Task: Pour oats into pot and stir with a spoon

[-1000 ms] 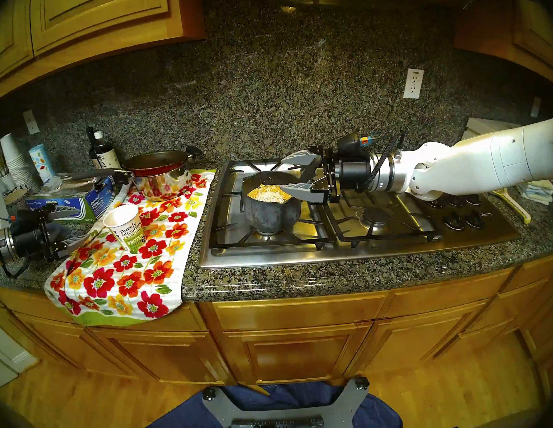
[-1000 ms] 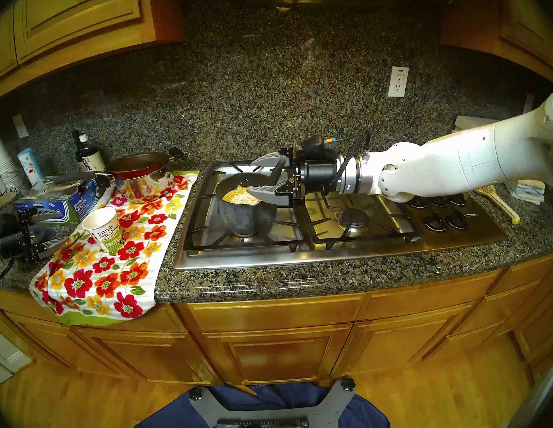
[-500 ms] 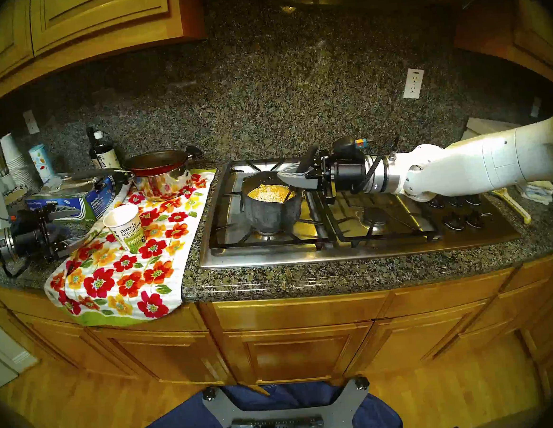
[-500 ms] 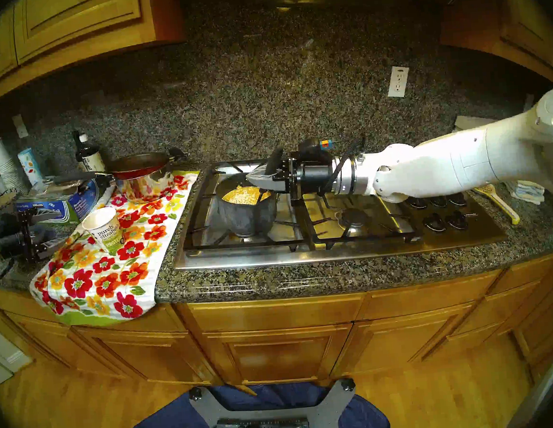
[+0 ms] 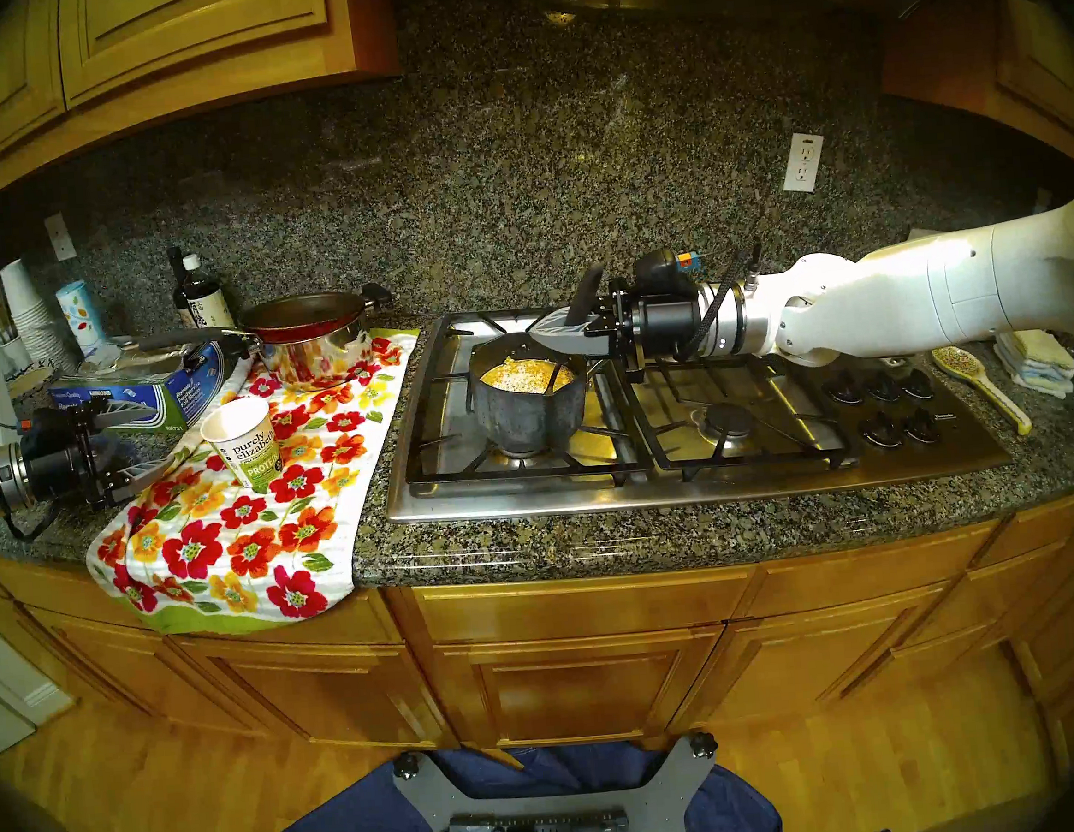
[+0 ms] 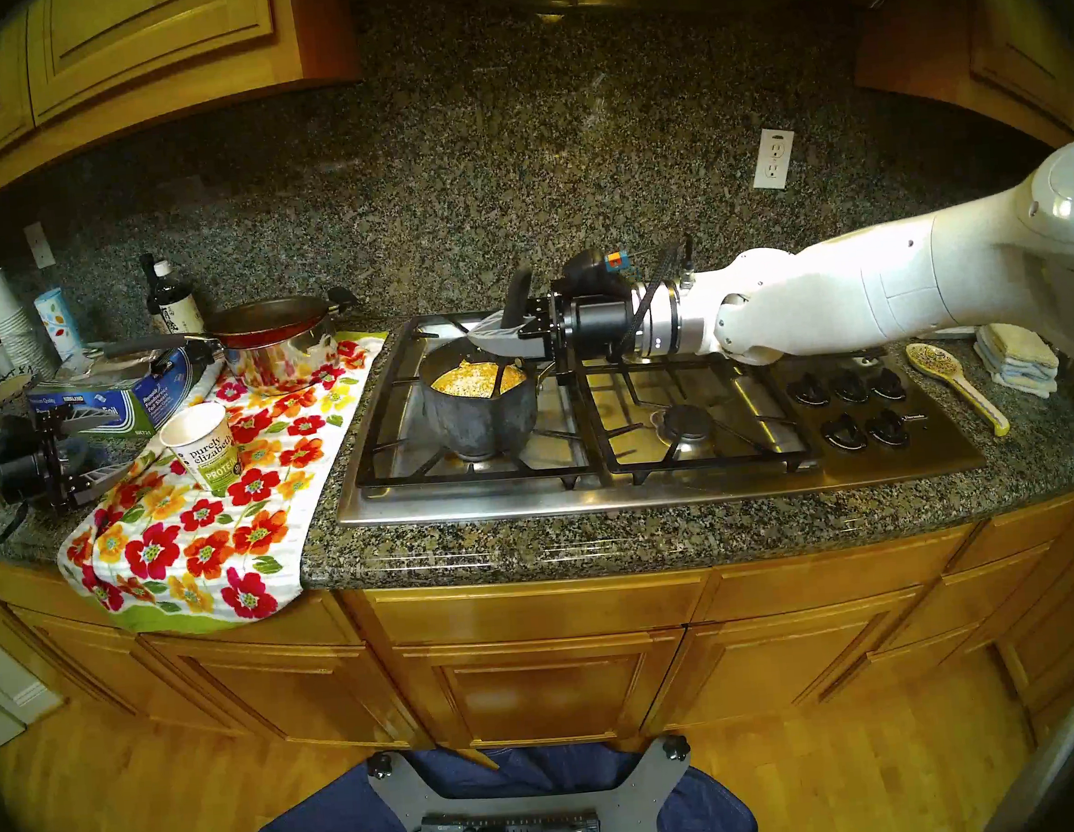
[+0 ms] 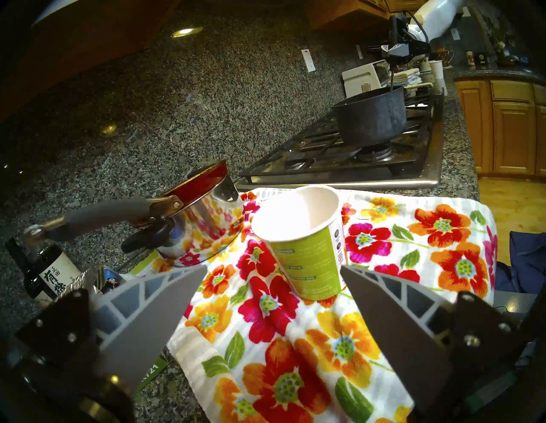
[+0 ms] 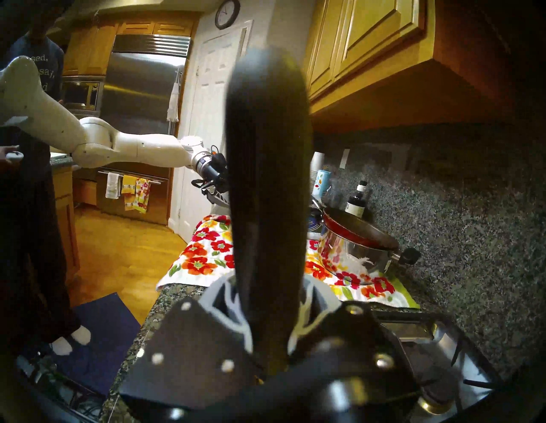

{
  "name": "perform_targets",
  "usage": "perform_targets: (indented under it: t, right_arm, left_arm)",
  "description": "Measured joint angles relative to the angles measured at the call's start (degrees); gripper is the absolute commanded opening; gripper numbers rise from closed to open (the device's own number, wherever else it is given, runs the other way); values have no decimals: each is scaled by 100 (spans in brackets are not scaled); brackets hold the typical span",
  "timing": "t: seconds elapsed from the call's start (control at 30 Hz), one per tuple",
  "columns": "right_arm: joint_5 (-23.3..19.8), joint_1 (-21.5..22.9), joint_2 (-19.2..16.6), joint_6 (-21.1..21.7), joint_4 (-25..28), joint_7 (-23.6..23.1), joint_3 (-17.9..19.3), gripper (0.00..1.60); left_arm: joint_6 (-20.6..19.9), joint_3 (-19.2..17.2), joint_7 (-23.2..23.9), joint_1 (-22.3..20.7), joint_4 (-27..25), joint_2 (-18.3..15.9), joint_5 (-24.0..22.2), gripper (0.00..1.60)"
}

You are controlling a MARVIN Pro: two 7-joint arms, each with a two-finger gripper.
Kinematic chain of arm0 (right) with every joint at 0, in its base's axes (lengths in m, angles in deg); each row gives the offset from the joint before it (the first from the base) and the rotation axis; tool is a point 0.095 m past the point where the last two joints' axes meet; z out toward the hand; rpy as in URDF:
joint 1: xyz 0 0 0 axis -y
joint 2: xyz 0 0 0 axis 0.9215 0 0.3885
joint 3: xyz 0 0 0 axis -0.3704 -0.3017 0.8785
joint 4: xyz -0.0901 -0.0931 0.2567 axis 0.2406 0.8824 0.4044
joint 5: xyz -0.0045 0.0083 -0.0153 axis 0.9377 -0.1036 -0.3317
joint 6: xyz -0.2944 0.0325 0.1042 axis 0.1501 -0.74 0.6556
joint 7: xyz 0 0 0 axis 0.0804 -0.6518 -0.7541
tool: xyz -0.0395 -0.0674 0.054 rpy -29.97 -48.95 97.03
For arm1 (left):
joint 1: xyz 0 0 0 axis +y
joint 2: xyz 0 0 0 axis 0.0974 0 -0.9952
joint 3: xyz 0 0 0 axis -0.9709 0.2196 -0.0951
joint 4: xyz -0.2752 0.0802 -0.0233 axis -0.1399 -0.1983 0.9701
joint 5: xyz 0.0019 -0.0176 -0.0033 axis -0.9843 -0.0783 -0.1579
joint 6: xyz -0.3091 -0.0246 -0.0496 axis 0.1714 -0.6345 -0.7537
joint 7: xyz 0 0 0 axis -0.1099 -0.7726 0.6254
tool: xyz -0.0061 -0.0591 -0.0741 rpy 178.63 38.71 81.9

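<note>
Right hand [image 5: 563, 333]: closed on the handle of the long slim dark grey spoon [image 5: 584, 296], centre of the head view, just above the far rim of the pot. The black handle tip stands up and leans right above the fingers; the thin shaft runs down into the pot.
Left hand [image 5: 133, 441]: open and empty, at the left edge of the head view, its fingers [image 7: 153, 313] spread and pointing toward the cup but stopping short of it.
Pot: small dark grey mottled saucepan [image 5: 524, 410] sits upright on the left burner grate of the steel gas stove [image 5: 687, 483], centre of frame.
Oats: pale yellow-beige flakes [image 5: 515, 375] lie as a loose heap inside the pot. None seen on the stove.
Cup: white paper cup with green band [image 5: 245, 445] stands upright on the flowered cloth [image 5: 243, 544], left of centre; the left wrist view shows its inside empty.
Table: speckled granite table [image 5: 532, 547] carries the stove and cloth.
Task stage, judged: pouring done; stirring about to start.
Spoon handling, judged: light, stiff, smooth flat handle that may twist between the fingers under sideways load. The present hold, on the upper handle, gives reach but much leverage.
Oats handling, judged: dry, light, easily flicked over the rim.
Pot handling, judged: light enough to slide on the grate if the spoon drags on its wall.
Not visible: spoon bowl, hidden below the rim.
</note>
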Motion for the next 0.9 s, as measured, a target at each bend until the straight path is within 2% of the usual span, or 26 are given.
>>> perform_targets:
  t: [0.53,0.9]
  right_arm:
    - [-90,51,864,815,-696,-199,377,0]
    - [-274,-331,1425,1142,-1479,-170,610,0]
  left_arm:
    - [0,1,-1,22,-16,-3,-2,160]
    - [2,0,-1,25,-17,-5,-7,160]
